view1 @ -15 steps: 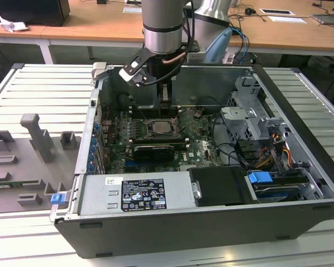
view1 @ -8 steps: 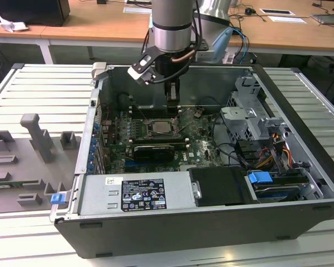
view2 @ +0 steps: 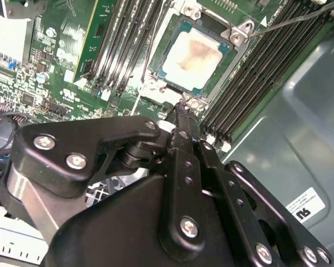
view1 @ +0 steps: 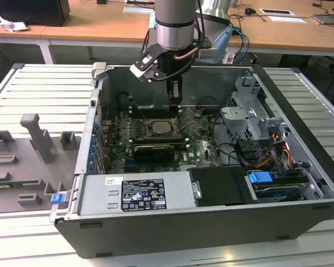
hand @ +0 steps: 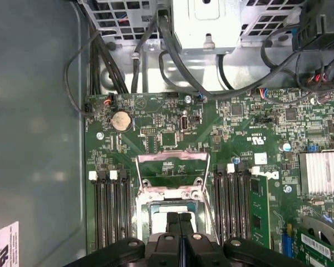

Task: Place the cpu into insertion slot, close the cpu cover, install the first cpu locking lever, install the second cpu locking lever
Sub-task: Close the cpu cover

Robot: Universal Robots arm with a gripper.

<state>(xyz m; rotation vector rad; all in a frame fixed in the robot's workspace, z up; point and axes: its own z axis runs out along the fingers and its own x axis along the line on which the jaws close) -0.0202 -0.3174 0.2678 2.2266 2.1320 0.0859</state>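
The cpu [view2: 192, 55], a pale square chip, lies flat in the insertion slot [view2: 237, 34] on the green board. The cpu cover [hand: 146, 167], a silvery frame with a square cut-out, is swung back off the slot. A thin wire locking lever [view2: 289, 21] sticks out from one corner of the slot. My gripper [view2: 183, 108] [hand: 179, 218] is shut with nothing between its fingers, its tip just above the slot's edge. In the exterior view it [view1: 175, 103] hangs inside the open computer case, just behind the slot [view1: 161, 129].
Long black memory slots [hand: 111, 211] flank the slot on both sides. A drive cage [view1: 247, 117] and cable bundles [view1: 267, 150] fill the exterior view's right. The power supply [view1: 139, 192] spans the case front. A grey fixture [view1: 36, 139] lies outside on the left.
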